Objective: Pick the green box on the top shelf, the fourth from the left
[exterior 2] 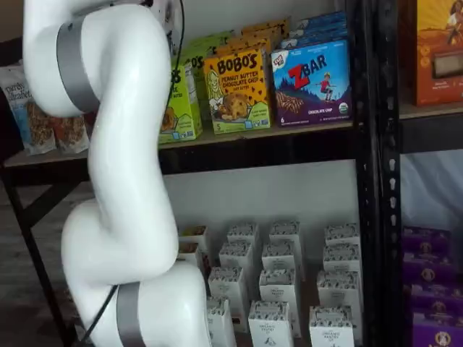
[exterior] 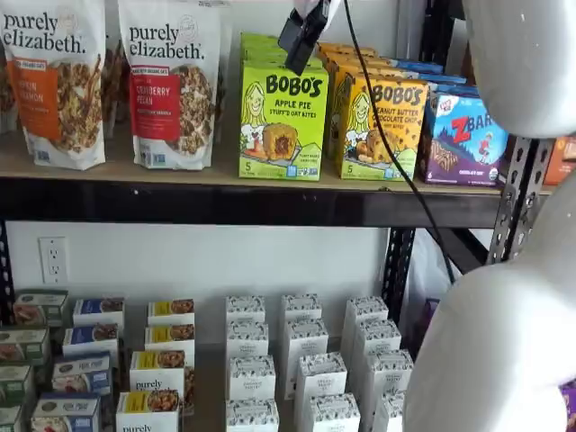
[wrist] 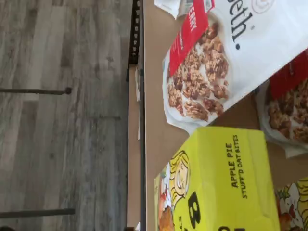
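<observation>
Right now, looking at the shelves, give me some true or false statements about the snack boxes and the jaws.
1. The green box stands upright on the top shelf. True.
2. A yellow-orange Bobo's box stands directly beside it. True.
3. The gripper is closed on the green box. False: it hangs above the box, holding nothing.
4. The blue ZBar box sits between the green box and the granola bags. False: it is beyond the yellow-orange box.
</observation>
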